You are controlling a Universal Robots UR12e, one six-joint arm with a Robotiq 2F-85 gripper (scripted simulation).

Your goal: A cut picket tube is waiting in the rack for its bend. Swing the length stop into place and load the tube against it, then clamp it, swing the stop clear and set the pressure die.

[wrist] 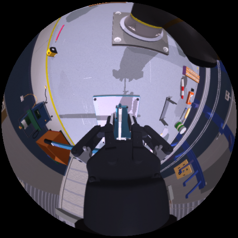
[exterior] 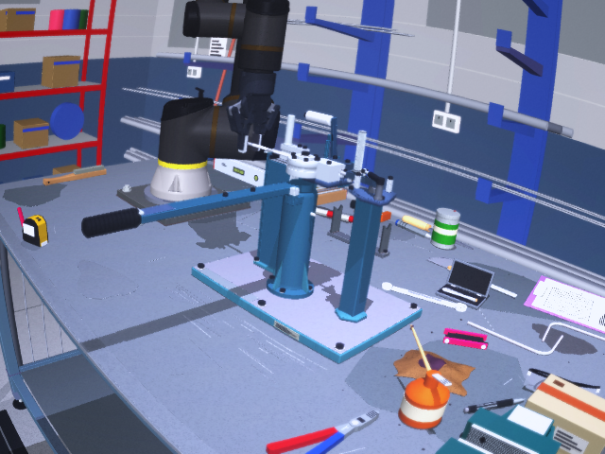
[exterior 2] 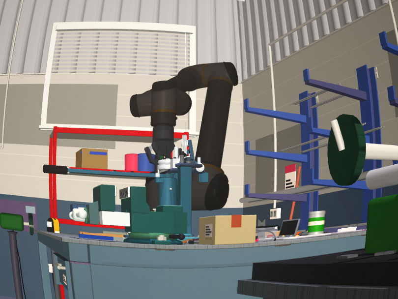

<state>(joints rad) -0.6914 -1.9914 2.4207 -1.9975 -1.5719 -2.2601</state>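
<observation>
The white picket tube (exterior: 273,150) lies along the top of the blue bender (exterior: 298,234), running into the round bend die (exterior: 303,163). My gripper (exterior: 254,128) stands over the tube's free end (wrist: 120,123), open and holding nothing. The empty tube rack (exterior: 359,234) stands behind the bender. The bender's long arm with the black grip (exterior: 110,222) points left over the bench. White posts and a white-capped lever (exterior: 320,117) rise around the die. I cannot tell the length stop's position.
A green-striped can (exterior: 445,227) stands behind the bender on the right. An orange oil can (exterior: 424,398), pliers (exterior: 322,432) and a small laptop (exterior: 466,283) lie in front and right. A tape measure (exterior: 35,229) sits at the left edge. My arm's base (exterior: 181,176) is behind the bender.
</observation>
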